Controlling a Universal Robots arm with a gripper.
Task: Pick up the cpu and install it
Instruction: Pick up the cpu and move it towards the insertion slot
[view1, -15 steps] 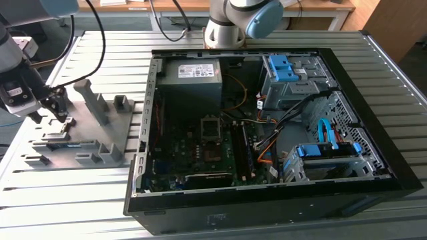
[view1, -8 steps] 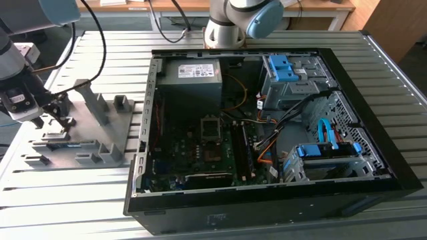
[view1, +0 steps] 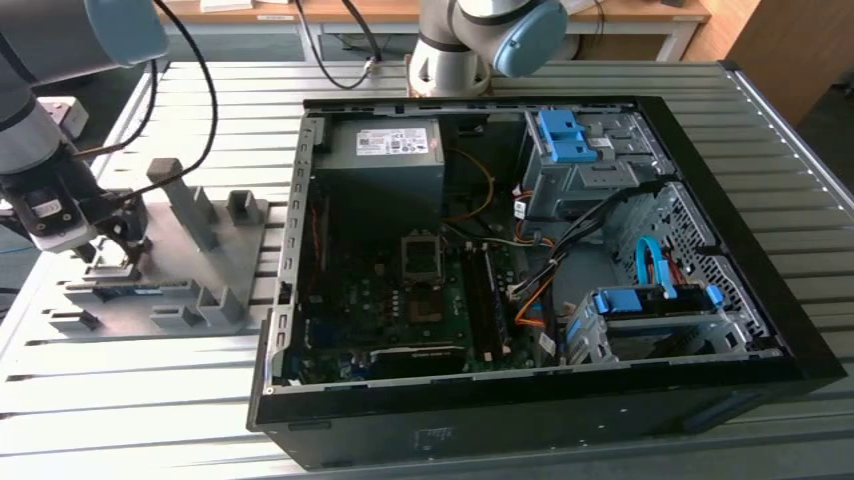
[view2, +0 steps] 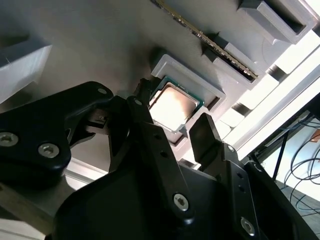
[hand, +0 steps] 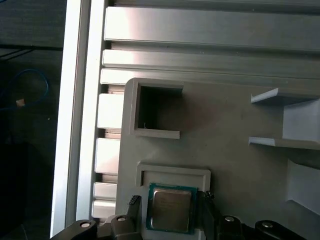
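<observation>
Your pincer stands with fingers apart, one on each side of the cpu. The cpu lies flat in a recess of the grey holder, near the surface edge at the exterior view's left.

Surface: slatted pale metal surface, its ribs running across the exterior view.
Fixture plate: grey moulded plate with raised pockets and posts lay flat on the slats, toward the exterior view's left.
Computer case: black open case lay on its side, just beside the plate on the exterior view's right.
Arm base: mounted base stood beyond the case.
</observation>
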